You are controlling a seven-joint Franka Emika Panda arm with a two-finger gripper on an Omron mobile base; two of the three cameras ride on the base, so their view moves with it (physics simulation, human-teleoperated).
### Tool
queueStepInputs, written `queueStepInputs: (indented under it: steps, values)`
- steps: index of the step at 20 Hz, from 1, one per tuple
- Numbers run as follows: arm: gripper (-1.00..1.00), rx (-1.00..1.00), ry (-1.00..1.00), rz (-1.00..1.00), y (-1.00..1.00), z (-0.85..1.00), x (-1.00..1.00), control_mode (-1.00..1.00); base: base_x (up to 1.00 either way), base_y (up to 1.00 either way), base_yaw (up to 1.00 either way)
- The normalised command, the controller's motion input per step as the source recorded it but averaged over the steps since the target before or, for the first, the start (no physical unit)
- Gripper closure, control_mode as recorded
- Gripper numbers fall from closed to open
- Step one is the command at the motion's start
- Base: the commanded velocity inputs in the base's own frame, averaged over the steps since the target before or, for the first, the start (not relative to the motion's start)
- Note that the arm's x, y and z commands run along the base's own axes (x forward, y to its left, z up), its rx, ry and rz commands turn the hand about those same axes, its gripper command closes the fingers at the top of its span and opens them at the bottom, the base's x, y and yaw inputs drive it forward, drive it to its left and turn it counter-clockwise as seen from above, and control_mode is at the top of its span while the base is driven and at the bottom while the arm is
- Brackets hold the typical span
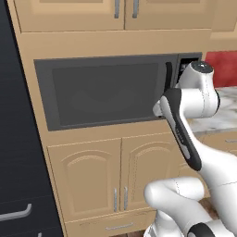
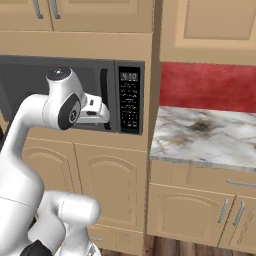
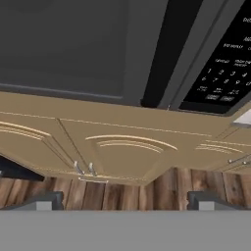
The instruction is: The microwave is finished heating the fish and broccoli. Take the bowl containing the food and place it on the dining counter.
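Note:
The dark grey microwave [image 1: 106, 90] sits built into tan cabinetry with its tinted door closed. Its vertical black handle [image 1: 169, 76] [image 2: 104, 92] runs down the door's right edge, beside the black keypad panel [image 2: 130, 97] [image 3: 220, 63]. My gripper [image 2: 106, 118] [image 3: 125, 201] is open and hovers just in front of the lower end of the handle [image 3: 169, 49], holding nothing; its fingertips [image 3: 46, 200] stand wide apart. The bowl, the fish and the broccoli are hidden behind the door. The dining counter is out of view.
A marble-topped counter [image 2: 205, 135] with a red backsplash [image 2: 205, 85] adjoins the microwave cabinet on the right. Tan cabinet doors [image 1: 115, 176] lie below the microwave. A tall black appliance [image 1: 18, 139] stands at the left. A wooden floor [image 3: 147, 191] is underneath.

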Motion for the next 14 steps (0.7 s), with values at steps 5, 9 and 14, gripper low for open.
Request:
queueStepInputs:
  steps: [5,9,14]
  values:
    - [-1.0,0.0,-0.27,-0.02,-0.12,0.05,0.57,-1.0,0.0,0.0,0.0]
    - [-1.0,0.02,-0.21,-0.07,-0.32,0.0,0.73,-1.0,0.0,0.0,0.0]
    - [-1.0,0.04,-0.05,0.0,-0.27,-0.01,0.66,-1.0,0.0,0.0,0.0]
